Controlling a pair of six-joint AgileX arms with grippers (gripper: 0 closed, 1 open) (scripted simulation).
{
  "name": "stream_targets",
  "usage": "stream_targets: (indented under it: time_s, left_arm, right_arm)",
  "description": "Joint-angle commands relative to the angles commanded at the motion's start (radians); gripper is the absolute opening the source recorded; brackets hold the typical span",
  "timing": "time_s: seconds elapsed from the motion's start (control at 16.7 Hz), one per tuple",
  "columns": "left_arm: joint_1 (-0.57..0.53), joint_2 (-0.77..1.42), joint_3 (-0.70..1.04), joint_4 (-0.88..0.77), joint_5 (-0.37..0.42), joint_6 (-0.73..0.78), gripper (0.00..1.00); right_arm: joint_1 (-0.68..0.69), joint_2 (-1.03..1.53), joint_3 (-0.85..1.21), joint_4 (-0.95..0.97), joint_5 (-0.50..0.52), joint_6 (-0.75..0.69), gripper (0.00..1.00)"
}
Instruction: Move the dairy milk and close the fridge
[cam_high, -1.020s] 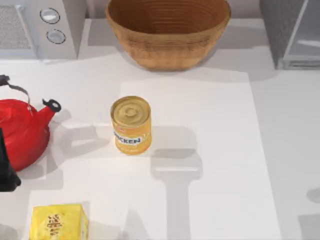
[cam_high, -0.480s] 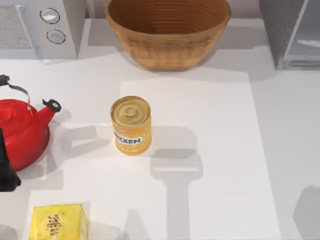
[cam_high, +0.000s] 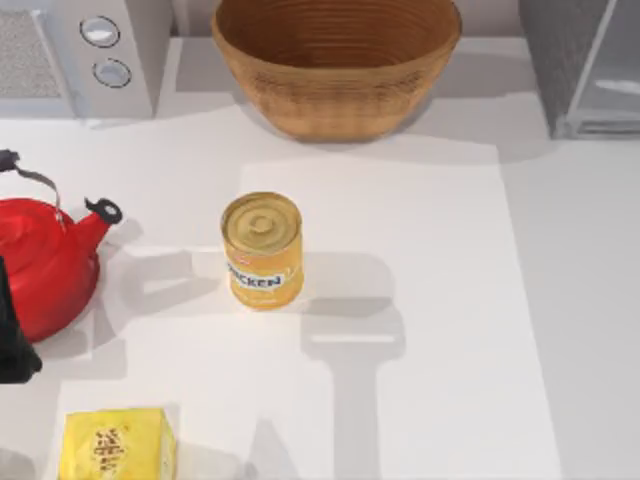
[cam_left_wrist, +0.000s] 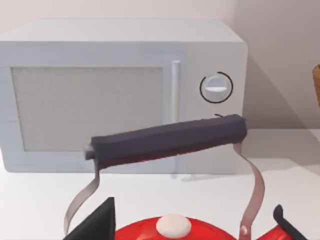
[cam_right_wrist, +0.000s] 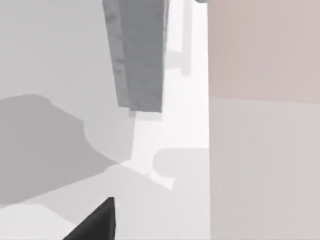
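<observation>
White table with yellow can mid-surface, red kettle left, fridge far right; gripper states untellable.

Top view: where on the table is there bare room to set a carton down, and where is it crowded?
The widest bare patch lies right of the yellow can, running from the basket and the fridge down to the table's near edge. The left side is crowded: red kettle, yellow box, the left arm, and the microwave behind.
</observation>
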Motion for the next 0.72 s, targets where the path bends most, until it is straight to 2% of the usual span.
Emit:
stream_targets:
  time_s: [0.48, 0.72]
  left_arm:
    - [0.000, 0.000, 0.000, 0.000, 0.000, 0.000, 1.00]
    - [0.000, 0.000, 0.000, 0.000, 0.000, 0.000, 1.00]
  right_arm:
    - [-0.023, 0.039, 0.013, -0.005, -0.014, -0.023, 1.00]
    - [0.049, 0.041, 0.012, 0.090, 0.005, 0.082, 1.00]
